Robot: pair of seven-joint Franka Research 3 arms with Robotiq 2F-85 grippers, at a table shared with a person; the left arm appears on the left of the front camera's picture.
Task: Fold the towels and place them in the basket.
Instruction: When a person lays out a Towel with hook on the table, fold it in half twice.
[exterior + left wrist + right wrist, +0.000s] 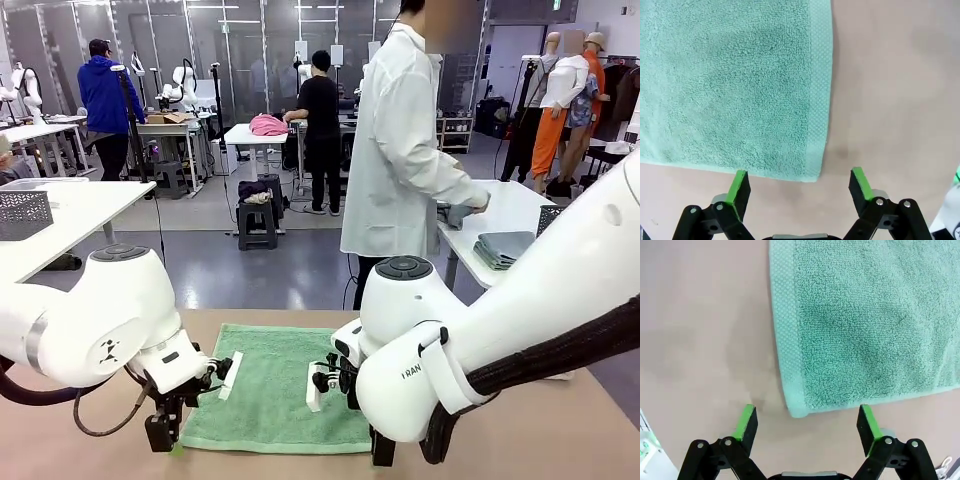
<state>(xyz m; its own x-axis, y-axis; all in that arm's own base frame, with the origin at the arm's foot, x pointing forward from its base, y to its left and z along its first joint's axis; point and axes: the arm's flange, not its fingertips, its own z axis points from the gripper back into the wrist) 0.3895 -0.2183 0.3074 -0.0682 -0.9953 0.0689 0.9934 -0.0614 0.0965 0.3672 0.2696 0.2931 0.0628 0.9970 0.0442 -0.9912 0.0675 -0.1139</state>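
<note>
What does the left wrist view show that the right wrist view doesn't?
Left wrist: the left gripper, open, above a corner of the towel, with the hem on its picture-right edge. Right wrist: the right gripper, open, above another corner, with the hem on the picture-left edge. Both: the green towel flat on the table, nothing gripped.

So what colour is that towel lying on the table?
Mint green towel, plain terry; the left wrist view shows it best.
</note>
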